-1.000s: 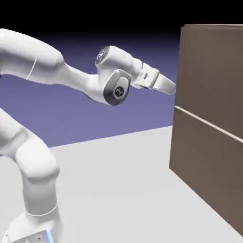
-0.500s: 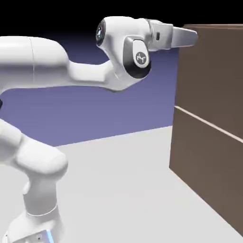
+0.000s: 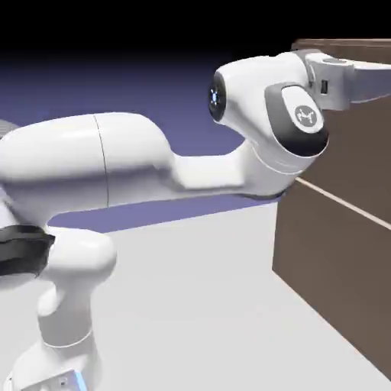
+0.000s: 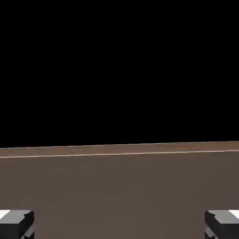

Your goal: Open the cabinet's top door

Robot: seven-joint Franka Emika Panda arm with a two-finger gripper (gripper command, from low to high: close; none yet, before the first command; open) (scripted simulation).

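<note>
gripper (image 4: 119, 224) spread wide, holding nothing, high at upper right of exterior frame over the cabinet (image 3: 336, 252) top edge; no handle visible on the top door (image 4: 119, 196), so it risks overshooting and missing it.

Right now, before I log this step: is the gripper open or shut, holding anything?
Gripper: open, fingertips wide apart, holding nothing, facing the cabinet.

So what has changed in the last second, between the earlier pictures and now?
The arm rose and reached further to the right, so the gripper moved from the upper panel's mid height to the cabinet's top edge. It holds nothing; its fingertips stand wide apart. The cabinet and its pale seam stayed as they were, with no panel opened.
</note>
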